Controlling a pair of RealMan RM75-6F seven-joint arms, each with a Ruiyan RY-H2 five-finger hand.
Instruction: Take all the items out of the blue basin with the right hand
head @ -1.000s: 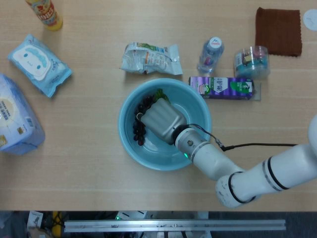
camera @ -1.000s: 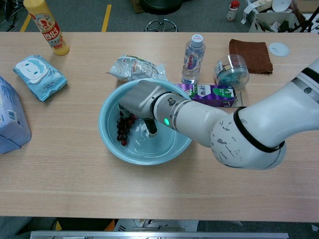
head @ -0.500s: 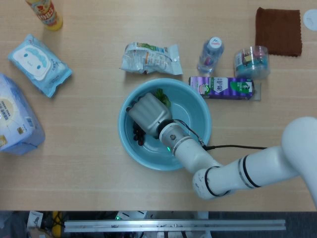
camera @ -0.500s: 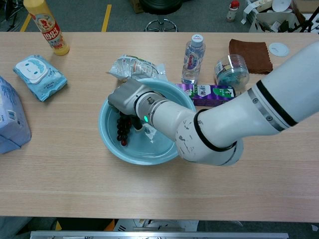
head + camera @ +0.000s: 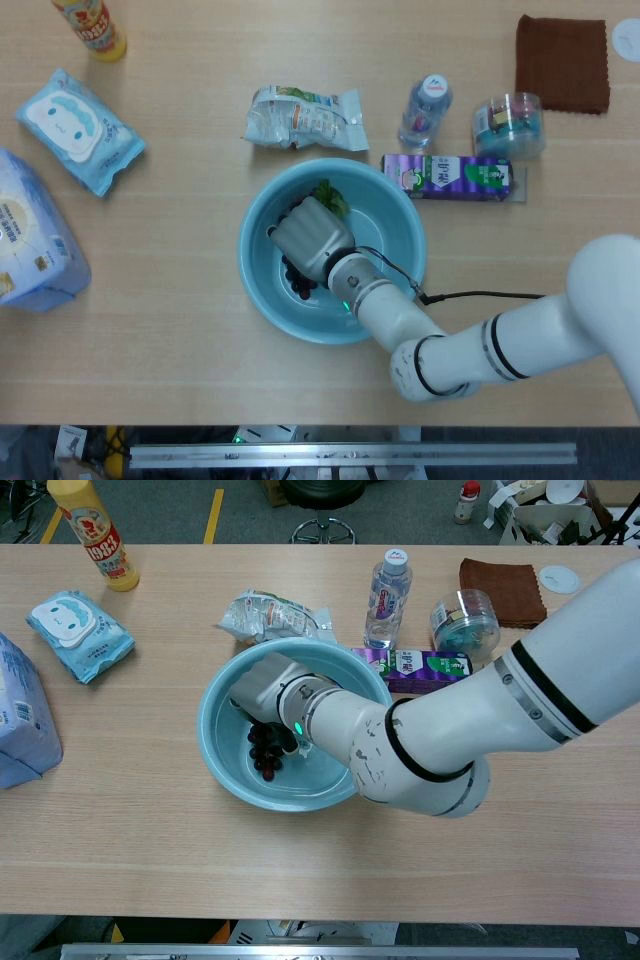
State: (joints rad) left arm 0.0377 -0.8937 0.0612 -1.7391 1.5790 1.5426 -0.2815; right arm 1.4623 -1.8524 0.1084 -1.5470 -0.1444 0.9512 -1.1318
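The blue basin (image 5: pixel 262 290) (image 5: pixel 222 770) stands mid-table. Inside it lies a bunch of dark grapes (image 5: pixel 297 281) (image 5: pixel 266 753) with a green leaf (image 5: pixel 331 197) at the far side. My right hand (image 5: pixel 310 236) (image 5: pixel 263 694) reaches down into the basin, its fingers curled over the top of the bunch and gripping it. The grapes lie by the fingers, on the basin floor. The hand hides the upper part of the bunch. My left hand shows in neither view.
Around the basin lie a snack bag (image 5: pixel 303 118), a water bottle (image 5: pixel 426 108), a purple carton (image 5: pixel 448 177), a clear jar (image 5: pixel 509 125) and a brown cloth (image 5: pixel 563 62). At the left are tissue packs (image 5: pixel 78 128) and a yellow bottle (image 5: pixel 91 27).
My right hand closed over the grapes near the basin's left wall, then shifted back toward the middle. The bunch came along and is now more gathered by the fingers.
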